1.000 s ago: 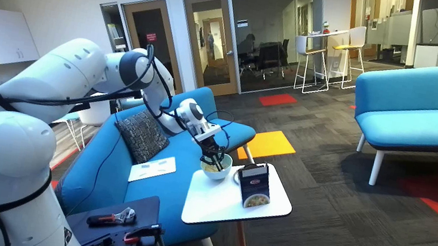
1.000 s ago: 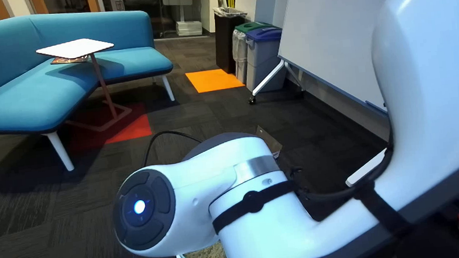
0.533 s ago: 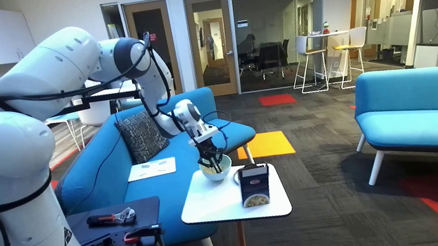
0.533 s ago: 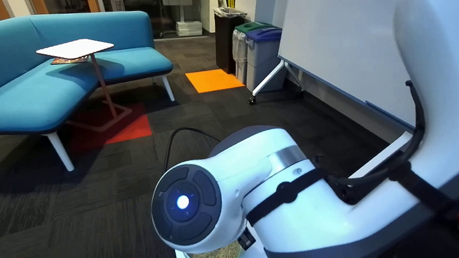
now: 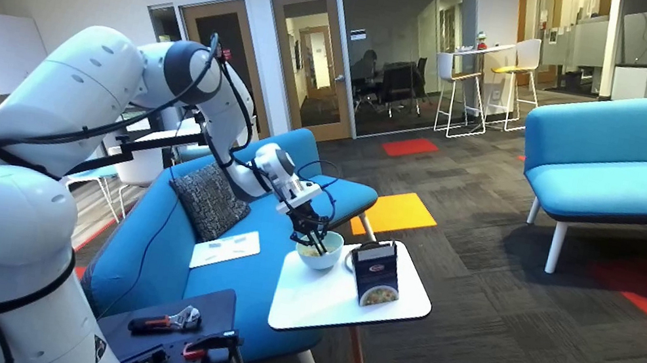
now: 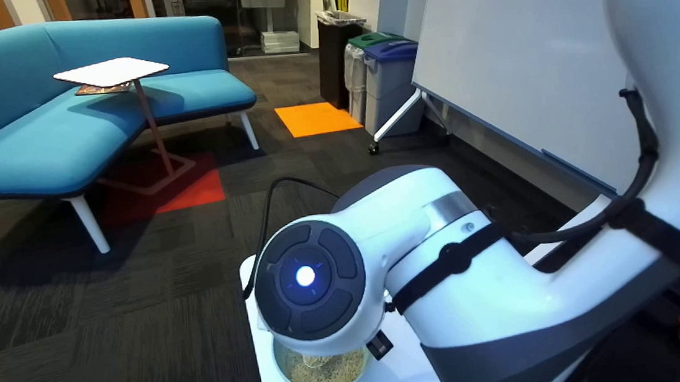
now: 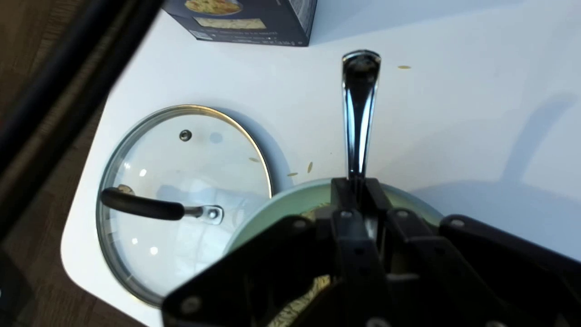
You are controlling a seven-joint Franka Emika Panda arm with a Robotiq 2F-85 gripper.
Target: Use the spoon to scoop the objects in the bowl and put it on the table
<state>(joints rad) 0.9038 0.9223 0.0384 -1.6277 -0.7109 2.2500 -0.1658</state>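
My gripper (image 7: 357, 188) is shut on the metal spoon, over the bowl. The shiny spoon handle (image 7: 361, 106) sticks out beyond the fingertips in the wrist view. The spoon's bowl end (image 6: 316, 361) rests in or just over the pale grains (image 6: 336, 375) in an exterior view. The whitish bowl (image 5: 319, 262) with its pale green inside stands on the white table (image 5: 315, 306). The bowl's rim also shows in the wrist view (image 7: 281, 198), partly hidden by my fingers. In an exterior view my gripper (image 5: 320, 246) points down into the bowl.
A glass lid (image 7: 154, 168) with a black handle lies beside the bowl. A dark box (image 5: 374, 277) with a food picture stands on the table near it. A few stray grains (image 7: 404, 67) lie on the tabletop. A blue sofa (image 5: 149, 264) stands alongside.
The arm has drawn back slightly towards its base, and the hand has shifted so that more of the bowl and the spoon end show. The bowl has perhaps shifted very slightly.
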